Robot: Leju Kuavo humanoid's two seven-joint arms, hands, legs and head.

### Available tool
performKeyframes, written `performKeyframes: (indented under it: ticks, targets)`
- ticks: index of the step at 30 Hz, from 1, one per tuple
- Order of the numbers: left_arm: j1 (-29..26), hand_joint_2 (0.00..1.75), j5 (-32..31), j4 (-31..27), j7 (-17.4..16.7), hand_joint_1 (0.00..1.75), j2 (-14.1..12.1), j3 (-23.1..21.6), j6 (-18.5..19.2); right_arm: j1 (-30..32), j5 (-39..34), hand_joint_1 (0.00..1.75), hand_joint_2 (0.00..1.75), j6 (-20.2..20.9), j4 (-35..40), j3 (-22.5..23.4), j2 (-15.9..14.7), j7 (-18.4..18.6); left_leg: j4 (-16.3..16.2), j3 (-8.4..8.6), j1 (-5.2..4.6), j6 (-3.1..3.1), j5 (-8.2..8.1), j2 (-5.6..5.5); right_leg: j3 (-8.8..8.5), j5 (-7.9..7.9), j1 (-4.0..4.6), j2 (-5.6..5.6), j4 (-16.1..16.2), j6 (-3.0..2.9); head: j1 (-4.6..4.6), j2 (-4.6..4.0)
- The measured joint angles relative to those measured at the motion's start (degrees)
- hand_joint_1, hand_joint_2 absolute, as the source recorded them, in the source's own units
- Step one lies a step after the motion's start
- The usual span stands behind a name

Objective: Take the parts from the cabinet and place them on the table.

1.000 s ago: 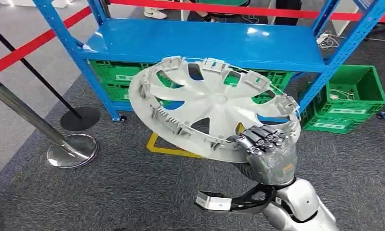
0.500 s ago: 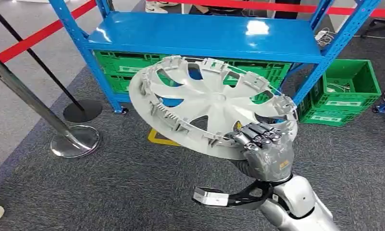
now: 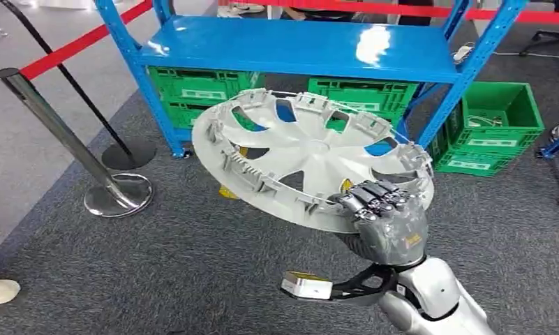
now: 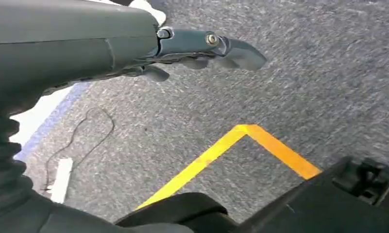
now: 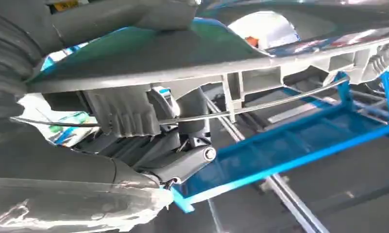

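— Head view first: where is the part held?
— A grey hubcap (image 3: 311, 164) is carried well off the floor in front of the blue rack (image 3: 297, 49), tilted, its ribbed inner side turned up. Its rim at about five o'clock is clasped by the right hand (image 3: 384, 216), fingers curled over the edge from below.

— Is the grip confirmed anywhere else?
— From the right wrist view the hubcap (image 5: 260, 58) is seen close against the hand, with a finger (image 5: 182, 165) tucked under the clips and wire ring.

— And the left hand?
— The left hand (image 4: 202, 48) is seen hanging over grey carpet beside a yellow floor marking (image 4: 241, 150); nothing is held, and the fingers look loosely extended.

— What surrounds the hubcap?
— Green crates (image 3: 199, 87) are stacked under the shelf at twelve o'clock, another crate (image 3: 493, 129) lies at two o'clock, and a barrier post (image 3: 67, 139) stands at nine o'clock.

— Which step is judged to be in hand?
— The carry: the part is already off the rack but not yet set down.

— What is called for next?
— A turn toward the table, which cannot be located from these views, with the single-edge grip kept firm so the wide disc is not tipped.
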State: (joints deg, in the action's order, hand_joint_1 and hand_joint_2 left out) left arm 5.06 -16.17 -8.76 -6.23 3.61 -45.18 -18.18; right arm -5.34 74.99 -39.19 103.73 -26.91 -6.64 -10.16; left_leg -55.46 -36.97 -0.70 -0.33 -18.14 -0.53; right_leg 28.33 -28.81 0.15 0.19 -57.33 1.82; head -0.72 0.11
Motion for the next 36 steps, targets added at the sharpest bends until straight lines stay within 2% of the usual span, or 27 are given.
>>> performKeyframes:
  ticks: [1, 2, 3, 5, 6, 7, 8, 10, 11, 12, 13, 15, 16, 17, 18, 20, 21, 22, 23, 25, 26, 27, 28, 31, 32, 34, 36]
  targets:
    - [-0.07, 1.75, -0.02, 0.04, 0.00, 0.00, -0.07, 0.02, 0.02, -0.11, 0.11, 1.75, 1.75, 0.00, 0.00, 0.00, 0.00, 0.02, 0.02, -0.44, -0.13, -0.44, 0.38, -0.11, 0.83, 0.87, -0.27, -0.16, 0.30, -0.61, 0.11, 0.00]
    - [-0.02, 1.75, -0.02, 0.04, 0.00, 0.00, -0.07, 0.00, 0.02, -0.30, 0.13, 1.75, 1.75, 0.00, 0.00, 0.00, 0.00, 0.00, -0.57, -1.04, 0.03, -0.75, -1.74, -0.08, 1.31, 1.62, -0.45, -0.46, 0.36, -1.06, 0.15, 0.00]
    - [0.17, 1.75, -0.04, 0.04, 0.00, 0.00, -0.07, 0.00, 0.02, -0.41, 0.20, 1.75, 1.75, 0.00, 0.00, 0.00, 0.00, 0.02, -2.97, -1.81, 0.10, -1.05, -6.07, -0.01, 2.10, 2.52, -0.48, -0.42, 0.36, -1.67, 0.46, 0.00]
    - [0.41, 1.75, -0.11, 0.04, 0.00, 0.00, -0.07, 0.00, 0.02, -0.42, 0.28, 1.75, 1.75, 0.00, 0.00, 0.00, 0.00, 0.09, -11.69, -3.20, 0.27, -1.55, -13.57, 0.01, 4.22, 4.30, -0.45, -0.43, 0.28, -1.70, 0.55, 0.00]
    - [0.50, 1.75, -0.13, 0.04, 0.00, 0.00, -0.09, 0.00, 0.02, -0.37, 0.28, 1.75, 1.75, 0.00, 0.00, 0.00, 0.00, 0.11, -15.74, -3.51, 0.31, -1.69, -14.82, 0.01, 5.27, 5.09, -0.43, -0.44, 0.19, -1.63, 0.57, 0.00]
    - [0.51, 1.75, -0.20, 0.04, 0.00, 0.00, -0.07, 0.00, 0.02, -0.37, 0.31, 1.75, 1.75, 0.00, 0.00, 0.00, 0.00, 0.11, -18.42, -3.23, 0.39, -1.82, -13.99, 0.02, 6.36, 5.95, -0.40, -0.49, 0.16, -1.60, 0.55, 0.00]
    - [0.49, 1.75, -0.33, 0.04, 0.00, 0.00, -0.05, -0.02, 0.04, -0.41, 0.33, 1.75, 1.75, 0.00, 0.00, 0.00, 0.00, 0.11, -18.76, -2.25, 0.50, -1.89, -11.85, 0.02, 7.43, 6.77, -0.38, -0.55, 0.10, -1.53, 0.57, 0.00]
    - [0.33, 1.75, -0.52, 0.04, 0.00, 0.00, 0.02, -0.04, 0.24, -0.46, 0.35, 1.75, 1.75, 0.00, 0.00, 0.00, 0.00, 0.11, -14.47, 2.32, 0.84, -1.97, -7.72, 0.03, 9.53, 8.33, -0.38, -0.54, -0.01, -1.13, 0.55, 0.00]
    - [0.22, 1.75, -0.57, 0.04, 0.00, 0.00, 0.07, -0.07, 0.33, -0.49, 0.44, 1.75, 1.75, 0.00, 0.00, 0.00, 0.00, 0.15, -9.76, 6.09, 1.12, -2.03, -8.15, 0.02, 10.29, 9.13, -0.39, -0.49, -0.12, -0.90, 0.57, 0.00]
    - [0.14, 1.75, -0.61, 0.02, 0.00, 0.00, 0.15, -0.09, 0.42, -0.55, 0.50, 1.75, 1.75, 0.00, 0.09, 0.00, 0.00, 0.24, -3.40, 10.74, 1.11, -2.09, -10.67, -0.02, 11.02, 9.75, -0.12, -0.43, -0.30, -0.54, 0.59, 0.00]
    - [-0.02, 1.75, -0.61, 0.02, 0.00, 0.00, 0.22, -0.11, 0.39, -0.64, 0.74, 1.75, 1.75, -0.02, 0.11, 0.00, 0.00, 0.33, 1.36, 12.40, 0.74, -1.23, -12.67, -0.22, 11.55, 10.71, -0.20, -0.47, -0.39, -0.28, 0.39, 0.00]
    - [-0.52, 1.75, -0.61, 0.04, 0.00, 0.00, 0.26, -0.13, 0.37, -0.48, 1.11, 1.75, 1.75, -0.02, 0.09, 0.00, 0.00, 0.42, 0.83, 11.07, 0.05, -0.40, -11.58, -0.22, 11.88, 12.36, -0.82, -0.55, 0.76, 0.39, 0.61, 0.00]
    - [-1.02, 1.75, -0.59, 0.04, 0.00, 0.00, 0.26, -0.13, 0.37, -0.33, 1.40, 1.75, 1.75, -0.02, 0.04, -0.04, -0.02, 0.44, 0.93, 10.61, 0.08, 0.39, -10.81, -0.13, 12.16, 13.06, -1.00, -0.52, 1.04, 0.85, 0.35, 0.00]
    - [-1.24, 1.75, -0.53, 0.06, -0.06, 0.00, 0.11, -0.11, 0.39, -0.12, 1.68, 1.75, 1.75, -0.02, 0.04, -0.04, -0.04, 0.59, 0.99, 10.16, 0.16, 0.95, -10.16, 0.15, 12.83, 11.94, -1.24, -0.37, 0.64, 1.00, 0.77, 0.00]
    - [-1.15, 1.75, -0.52, 0.04, -0.28, 0.00, -0.04, -0.07, 0.39, 0.07, 1.84, 1.75, 1.75, -0.02, 0.04, -0.04, -0.04, 0.61, 0.97, 9.64, 0.16, 1.58, -9.52, 0.15, 13.58, 8.34, -1.23, -0.39, -1.46, 1.22, 0.37, 0.00]
    - [-0.98, 1.75, -0.55, 0.04, -0.37, 0.00, 0.02, -0.09, 0.63, 0.06, 2.23, 1.75, 1.75, -0.02, 0.04, -0.09, -0.04, 0.66, 0.94, 8.49, 0.12, 1.79, -8.39, 0.13, 15.49, 1.58, -1.18, -0.35, -10.26, 1.55, 0.20, 0.00]
    - [-1.01, 1.75, -0.55, 0.04, -0.37, 0.00, 0.04, -0.09, 0.63, 0.09, 2.29, 1.75, 1.75, -0.02, 0.04, -0.15, -0.04, 0.66, 0.92, 7.88, 0.07, 1.78, -7.90, 0.14, 16.42, -0.07, -1.17, -0.34, -14.73, 1.65, 0.22, 0.00]
    - [-0.99, 1.75, -0.55, 0.04, -0.37, 0.00, 0.04, -0.07, 0.63, 0.09, 2.32, 1.75, 1.75, -0.02, 0.04, -0.20, -0.04, 0.66, 0.85, 7.20, 0.04, 1.75, -7.36, 0.15, 16.72, 0.07, -1.17, -0.35, -17.89, 1.67, 0.24, 0.00]
    - [-0.91, 1.75, -0.52, 0.07, -0.37, 0.00, 0.04, -0.07, 0.63, 0.08, 2.34, 1.75, 1.75, -0.02, 0.04, -0.20, -0.07, 0.68, 0.81, 6.56, 0.03, 1.65, -6.84, 0.15, 15.88, 1.71, -1.17, -0.34, -18.35, 1.62, 0.22, 0.00]
    - [-0.75, 1.75, -0.52, 0.04, -0.37, 0.00, 0.09, -0.07, 0.63, 0.08, 2.40, 1.75, 1.75, -0.02, 0.04, -0.22, -0.07, 0.72, 0.74, 5.55, 0.07, 1.33, -6.03, 0.06, 10.15, 4.92, -1.17, -0.34, -12.08, 1.43, 0.22, 0.00]
    - [-0.67, 1.75, -0.52, 0.04, -0.37, 0.00, 0.11, -0.07, 0.63, 0.01, 2.40, 1.75, 1.75, -0.02, 0.07, -0.24, -0.07, 0.74, 0.59, 5.23, 0.10, 1.08, -5.78, -0.04, 6.25, 5.14, -1.18, -0.31, -7.01, 1.33, 0.22, 0.00]
    - [-0.57, 1.75, -0.52, 0.04, -0.37, 0.00, 0.11, -0.04, 0.63, -0.20, 2.40, 1.75, 1.75, -0.02, 0.07, -0.26, -0.04, 0.74, 0.42, 4.91, 0.03, 0.80, -5.62, -0.06, 3.46, 2.67, -1.12, -0.16, -2.65, 1.16, 0.20, 0.00]
    - [-0.50, 1.75, -0.52, 0.04, -0.37, 0.00, 0.11, -0.07, 0.63, -0.41, 2.43, 1.75, 1.75, -0.02, 0.11, -0.33, -0.04, 0.74, 0.15, 4.58, -0.13, 0.56, -5.51, -0.06, 1.70, 2.02, -0.93, 0.04, -0.49, 0.99, 0.31, 0.00]
    - [-0.40, 1.75, -0.44, 0.04, -0.81, 0.00, -0.02, -0.04, 0.81, -0.49, 2.91, 1.75, 1.75, -0.02, 0.07, -0.37, -0.07, 0.76, -0.15, 3.84, -0.06, -0.53, -4.54, -0.46, 2.46, 2.06, -0.84, -0.32, -0.29, 0.11, 0.33, 0.00]
    - [-0.40, 1.75, -0.41, 0.04, -0.92, 0.00, -0.07, -0.04, 0.83, -0.57, 3.02, 1.75, 1.75, -0.02, 0.07, -0.37, -0.07, 0.85, -0.64, 3.55, 0.10, -0.81, -5.04, -0.48, 2.62, 2.43, -1.13, -0.78, -0.06, -0.46, 0.28, 0.00]
    - [-0.17, 1.75, -0.39, 0.04, -1.05, 0.00, -0.07, -0.02, 0.85, -0.62, 3.06, 1.75, 1.75, -0.02, 0.04, -0.37, -0.07, 0.85, -5.67, 1.63, 0.18, -1.59, -9.64, -0.20, 3.23, 2.88, -1.02, -1.40, -0.07, -1.23, 0.57, 0.00]
    - [0.31, 1.75, -0.35, 0.04, -1.16, 0.00, -0.11, 0.00, 0.94, -0.57, 3.19, 1.75, 1.75, -0.02, -0.07, -0.44, -0.07, 0.83, -14.90, -1.69, 0.30, -2.05, -14.46, -0.16, 4.05, 3.38, -0.77, -2.23, -0.11, -1.53, 0.55, 0.00]
